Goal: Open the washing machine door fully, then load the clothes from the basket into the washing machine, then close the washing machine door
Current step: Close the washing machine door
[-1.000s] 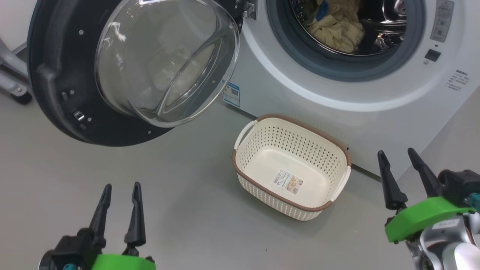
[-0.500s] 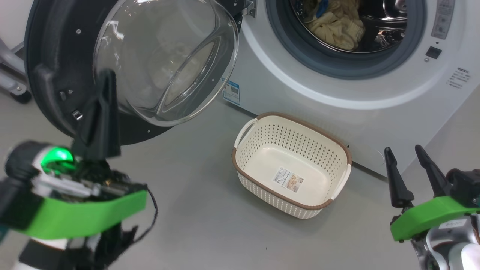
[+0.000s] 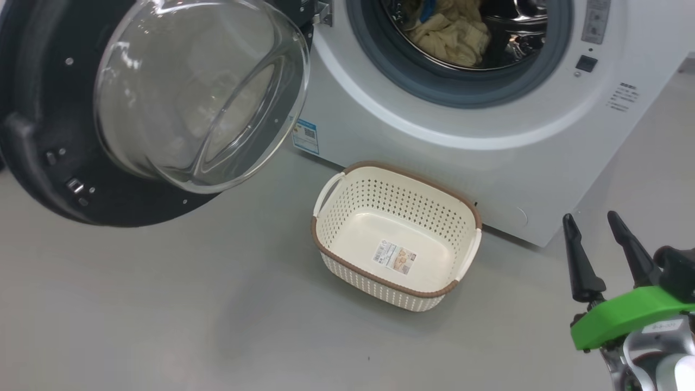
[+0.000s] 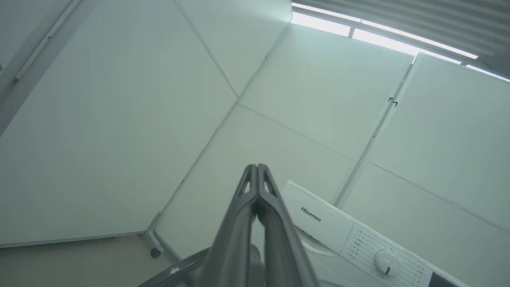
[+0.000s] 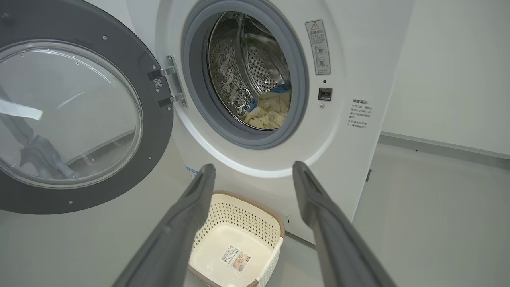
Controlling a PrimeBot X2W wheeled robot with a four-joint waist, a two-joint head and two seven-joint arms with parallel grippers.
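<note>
The washing machine door [image 3: 163, 103] is found swung wide open to the left of the washing machine [image 3: 488, 141], with its glass bowl turned toward the robot and its hinge [image 5: 171, 85] on the edge next to the drum opening. The clothes [image 3: 448, 38] are seen lying inside the drum, and the basket [image 3: 391, 203] stands empty on the floor [image 3: 163, 304], just in front of the machine. Loading is therefore judged complete, and closing the door is judged to be the step in hand. The left tool [image 4: 258, 167] is pressed fully closed, finger against finger, with nothing held. It is pointed upward at the wall panels above the control panel [image 4: 382, 255]. A dark curved edge at the bottom of the left wrist view may be the door's rim, but this cannot be confirmed. The right tool [image 3: 590, 216] is spread wide and empty, low on the robot's right, well apart from the door and on the far side of the basket from it. Because the free edge of the door lies far to the left, the left arm is judged the nearer. A push on that edge, rightward about the hinge, is expected to be required.
</note>
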